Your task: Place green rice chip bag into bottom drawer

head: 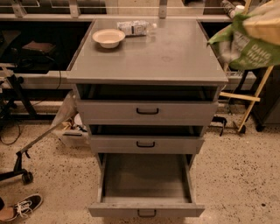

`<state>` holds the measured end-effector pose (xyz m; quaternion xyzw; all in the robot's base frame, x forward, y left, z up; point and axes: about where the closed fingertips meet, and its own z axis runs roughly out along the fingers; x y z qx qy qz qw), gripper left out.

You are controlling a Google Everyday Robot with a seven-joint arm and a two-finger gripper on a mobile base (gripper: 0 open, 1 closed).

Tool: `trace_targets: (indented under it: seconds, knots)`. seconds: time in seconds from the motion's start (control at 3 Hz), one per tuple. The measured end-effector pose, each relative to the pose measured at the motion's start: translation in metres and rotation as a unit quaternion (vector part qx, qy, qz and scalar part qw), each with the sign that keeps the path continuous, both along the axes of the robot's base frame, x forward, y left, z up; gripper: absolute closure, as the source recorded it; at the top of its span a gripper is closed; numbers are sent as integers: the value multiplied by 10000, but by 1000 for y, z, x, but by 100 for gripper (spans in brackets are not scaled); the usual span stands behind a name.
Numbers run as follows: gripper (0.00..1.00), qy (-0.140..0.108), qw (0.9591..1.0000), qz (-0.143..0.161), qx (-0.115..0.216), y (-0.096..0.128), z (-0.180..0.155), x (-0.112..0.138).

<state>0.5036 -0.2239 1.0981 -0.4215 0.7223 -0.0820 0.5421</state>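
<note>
The green rice chip bag [250, 43] hangs in the air at the upper right, crinkled, with white lettering and a yellow patch, beside the cabinet's right edge at about top height. My gripper [230, 7] holds the bag up. The bottom drawer [146, 211] is pulled wide open at the foot of the cabinet. Its inside shows nothing in it, and a small dark handle sits on its front. The bag is well above and to the right of the drawer.
The two upper drawers [147, 111] stand slightly open. On the cabinet top [166, 52] sit a white bowl [108, 37] and a lying clear water bottle [136, 27]. A wooden frame [245, 98] stands to the right. A shoe [24, 205] and a wheeled stand [19, 168] are at the lower left.
</note>
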Motion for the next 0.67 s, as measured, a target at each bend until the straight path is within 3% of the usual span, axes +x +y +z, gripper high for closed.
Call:
trace_targets:
  seconds: [0.33, 0.67]
  knots:
    - [100, -290, 9991, 191, 238, 38, -39, -13]
    - [100, -300, 9978, 422, 416, 89, -109, -5]
